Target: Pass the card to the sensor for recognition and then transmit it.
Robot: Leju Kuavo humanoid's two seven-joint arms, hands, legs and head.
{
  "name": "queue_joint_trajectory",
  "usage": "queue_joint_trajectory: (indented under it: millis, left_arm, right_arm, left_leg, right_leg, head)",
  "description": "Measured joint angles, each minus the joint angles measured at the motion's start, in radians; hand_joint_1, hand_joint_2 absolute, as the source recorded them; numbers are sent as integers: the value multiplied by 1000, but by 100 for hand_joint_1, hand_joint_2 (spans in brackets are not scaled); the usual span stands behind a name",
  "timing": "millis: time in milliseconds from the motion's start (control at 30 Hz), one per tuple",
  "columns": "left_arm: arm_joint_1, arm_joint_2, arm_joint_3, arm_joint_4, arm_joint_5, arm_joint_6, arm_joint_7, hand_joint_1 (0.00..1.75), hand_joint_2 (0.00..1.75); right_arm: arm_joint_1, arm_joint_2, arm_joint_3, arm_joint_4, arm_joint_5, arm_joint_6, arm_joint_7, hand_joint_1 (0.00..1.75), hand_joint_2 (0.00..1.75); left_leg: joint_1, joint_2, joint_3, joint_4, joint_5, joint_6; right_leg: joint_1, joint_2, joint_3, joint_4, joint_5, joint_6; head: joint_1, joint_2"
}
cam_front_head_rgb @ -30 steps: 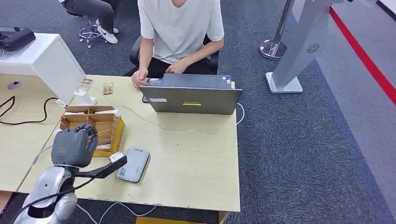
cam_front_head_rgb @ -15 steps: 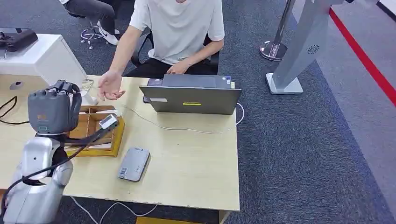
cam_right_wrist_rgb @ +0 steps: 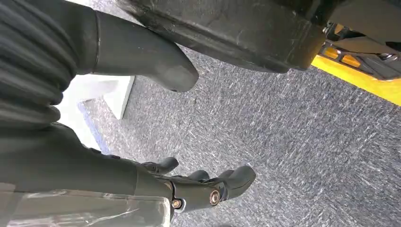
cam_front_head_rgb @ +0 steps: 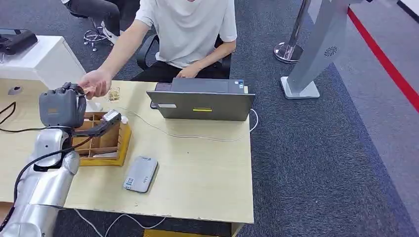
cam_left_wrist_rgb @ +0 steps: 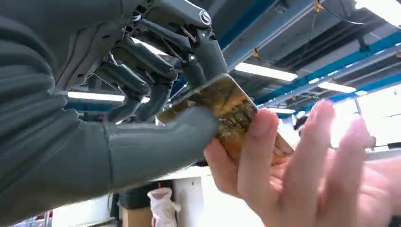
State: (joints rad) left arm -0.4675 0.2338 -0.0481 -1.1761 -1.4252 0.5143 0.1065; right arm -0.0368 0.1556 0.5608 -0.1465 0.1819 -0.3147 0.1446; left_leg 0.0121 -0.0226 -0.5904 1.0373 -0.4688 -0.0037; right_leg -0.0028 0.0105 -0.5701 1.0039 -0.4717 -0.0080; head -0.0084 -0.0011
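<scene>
Left hand [cam_front_head_rgb: 62, 106] raised, thumb and fingers [cam_left_wrist_rgb: 142, 71] pinching the card [cam_left_wrist_rgb: 227, 106]. Person's hand [cam_left_wrist_rgb: 293, 165] touching the card's far end, right in front of the left hand. Below it, tray [cam_front_head_rgb: 121, 143]; sensor [cam_front_head_rgb: 142, 174] nearer, to its right. Right hand [cam_right_wrist_rgb: 142, 161] over carpet [cam_right_wrist_rgb: 293, 137], fingers apart, holding nothing.

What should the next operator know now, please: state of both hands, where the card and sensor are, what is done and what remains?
Left hand: raised, pinches the card between thumb and fingers.
A person's hand is gripping the card's free end.
Right hand: hangs over the carpet, fingers apart, holding nothing.
The grey sensor lies flat on the table, beside the wooden box.
Done: card brought to the person.
Left: release the card.
</scene>
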Motion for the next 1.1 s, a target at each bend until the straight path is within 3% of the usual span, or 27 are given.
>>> queue_joint_trajectory:
  millis: [400,567,633,700,767,867,1000,1100]
  left_arm:
    - [46,4,0,9,54,17,-39,0,175]
    - [147,46,47,-97,240,34,-120,0,175]
    - [176,62,91,-123,361,34,-149,0,175]
    - [219,95,194,-131,625,29,-218,0,175]
    - [255,143,363,-113,879,-10,-333,0,175]
    - [284,219,646,-8,1080,-97,-491,0,175]
    - [333,311,969,183,1280,-72,-506,0,175]
    - [386,330,1197,323,1396,-29,-497,0,175]
  right_arm:
    - [0,-1,6,0,7,-1,2,0,175]
    - [3,-2,6,0,-3,-2,0,0,175]
    - [3,-2,6,0,-3,-2,4,0,175]
    - [4,-2,6,0,-3,1,2,0,175]
    - [9,-8,6,0,-3,16,-22,0,175]
    - [22,-19,6,2,-4,38,-51,0,175]
    - [26,-26,9,2,2,50,-55,0,175]
    - [33,-33,13,2,6,53,-69,0,175]
  left_leg:
    - [0,0,0,0,0,0]
    - [0,2,-2,0,-1,-1]
    - [0,2,-3,-1,-1,-1]
    - [1,6,-4,-2,-3,-4]
    - [1,14,-3,-3,-4,-5]
    - [1,17,-1,-3,-5,-6]
    - [2,17,-1,-4,-8,-8]
    - [-1,17,1,-4,-10,-6]
  right_leg:
    - [0,0,0,0,0,0]
    - [0,2,-2,0,0,0]
    - [0,1,-2,0,-1,0]
    - [0,5,-3,2,-1,-2]
    - [1,14,-5,3,-1,-2]
    - [1,17,-7,3,-3,-4]
    - [1,16,-7,4,-6,-7]
    - [-1,16,-7,4,-8,-6]
  head:
    - [0,0]
    - [0,0]
    - [0,0]
    - [2,0]
    - [2,0]
    - [-4,0]
    - [-2,0]
    - [-4,0]
